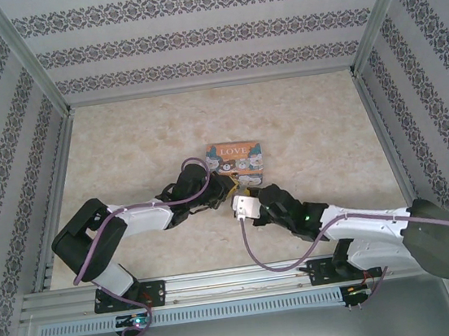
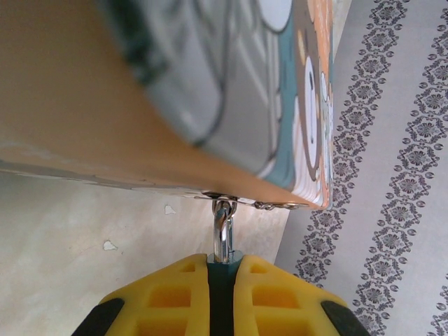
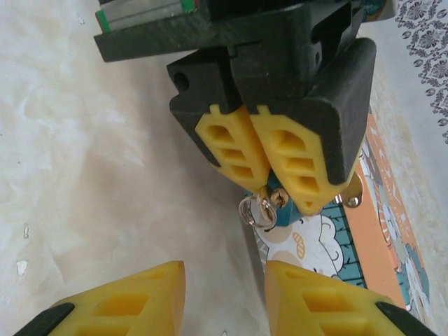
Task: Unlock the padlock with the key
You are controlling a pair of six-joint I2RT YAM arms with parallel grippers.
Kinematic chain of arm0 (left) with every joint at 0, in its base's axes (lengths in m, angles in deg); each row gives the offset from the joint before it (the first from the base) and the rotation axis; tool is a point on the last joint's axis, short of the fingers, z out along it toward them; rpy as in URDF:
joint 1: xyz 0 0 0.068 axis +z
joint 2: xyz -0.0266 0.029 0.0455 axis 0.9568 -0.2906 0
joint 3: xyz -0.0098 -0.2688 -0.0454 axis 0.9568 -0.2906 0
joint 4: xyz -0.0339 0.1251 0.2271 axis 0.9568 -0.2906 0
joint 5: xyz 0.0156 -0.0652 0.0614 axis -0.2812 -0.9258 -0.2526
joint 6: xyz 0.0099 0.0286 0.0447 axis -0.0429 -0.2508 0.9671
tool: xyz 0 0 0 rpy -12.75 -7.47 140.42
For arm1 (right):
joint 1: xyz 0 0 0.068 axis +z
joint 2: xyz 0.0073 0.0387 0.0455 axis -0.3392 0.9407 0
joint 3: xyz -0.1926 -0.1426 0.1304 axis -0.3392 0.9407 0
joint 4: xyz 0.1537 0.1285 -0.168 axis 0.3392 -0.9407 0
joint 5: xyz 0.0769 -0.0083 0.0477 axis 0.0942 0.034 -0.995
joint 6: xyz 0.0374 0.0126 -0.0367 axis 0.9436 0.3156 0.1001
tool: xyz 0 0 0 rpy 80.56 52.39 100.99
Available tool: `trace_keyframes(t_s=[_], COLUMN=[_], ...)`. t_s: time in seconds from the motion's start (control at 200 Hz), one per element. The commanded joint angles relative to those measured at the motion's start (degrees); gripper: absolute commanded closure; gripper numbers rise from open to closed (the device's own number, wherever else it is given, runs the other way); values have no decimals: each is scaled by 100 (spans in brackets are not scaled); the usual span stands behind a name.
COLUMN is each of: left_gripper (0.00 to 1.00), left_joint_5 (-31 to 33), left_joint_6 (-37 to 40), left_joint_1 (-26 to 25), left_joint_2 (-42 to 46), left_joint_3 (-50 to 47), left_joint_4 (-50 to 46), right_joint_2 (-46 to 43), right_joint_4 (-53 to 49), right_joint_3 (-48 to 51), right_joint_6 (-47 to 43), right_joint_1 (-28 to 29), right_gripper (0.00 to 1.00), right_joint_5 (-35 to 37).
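Observation:
The tiny teal padlock [image 2: 224,257] hangs by its silver shackle [image 2: 222,234] from the hasp of the orange cartoon tin box [image 2: 210,84]. My left gripper [image 2: 222,262] is shut on the padlock's body. In the right wrist view the padlock [image 3: 284,212] peeks out below the left gripper's yellow fingertips [image 3: 294,164]. A small brass key on a silver ring [image 3: 256,213] hangs at its underside. My right gripper [image 3: 225,276] is open just short of the ring, with nothing between its fingers. From above, both grippers meet at the box's near edge [image 1: 239,187].
The tin box [image 1: 238,156] lies flat in the middle of the marble-patterned table [image 1: 124,147]. Patterned walls and metal rails enclose the table on three sides. The right arm's cable loops over the table's near edge [image 1: 255,250].

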Motion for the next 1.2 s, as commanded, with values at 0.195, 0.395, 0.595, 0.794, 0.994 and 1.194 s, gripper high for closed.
trace_keyframes(t_s=[0.195, 0.395, 0.595, 0.794, 0.994, 1.194], left_gripper=[100, 100, 100, 100, 100, 100], left_joint_5=[-115, -113, -114, -119, -136, -137], left_joint_6=[-102, -102, -111, -155, -154, -155], left_joint_1=[-38, -38, -38, -43, -38, -39], left_joint_2=[155, 159, 142, 119, 117, 140], left_joint_3=[230, 224, 212, 197, 207, 192], left_joint_4=[-5, -10, 3, 65, 56, 56], right_joint_2=[173, 311, 504, 637, 732, 868], right_joint_4=[416, 522, 565, 601, 671, 715], right_joint_3=[-253, -351, -459, -490, -489, -523], right_joint_6=[61, 4, -79, -106, -97, -81], right_joint_1=[-135, -172, -187, -191, -201, -214], right_gripper=[67, 70, 76, 82, 83, 84], right_joint_5=[-235, -190, -117, -59, 54, 216])
